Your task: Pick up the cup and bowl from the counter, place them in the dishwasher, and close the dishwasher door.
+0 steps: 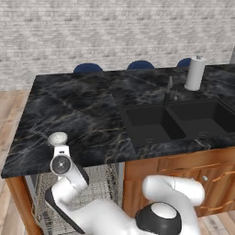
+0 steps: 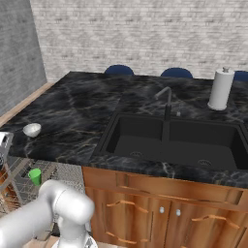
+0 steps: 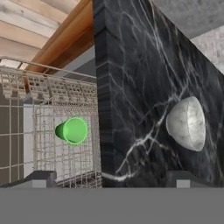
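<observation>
Black marble tabletop (image 1: 82,114) spanned all three views, over brown wooden cabinets (image 2: 160,213). One black double sink (image 2: 174,140) with one faucet (image 2: 167,101) sat right of centre; one white paper-towel roll (image 1: 195,73) stood behind it near the far edge. Three blue chair backs (image 1: 140,65) showed past the tabletop in the left base view, two clear in the right. Dishwasher (image 1: 92,193) lay below the tabletop's front-left edge, its wire rack (image 3: 65,144) exposed. White arm rose in front of the rack, blocking part of it in both base views. One bowl (image 2: 32,129) sat on the tabletop near the front-left edge, just above the dishwasher. One cup (image 2: 35,176) sat in the rack, green, visible in the right base and hand views; left base view had it hidden. Tool (image 3: 109,178) was open, jaws wide, holding nothing, straddling the tabletop's edge between cup and bowl.
</observation>
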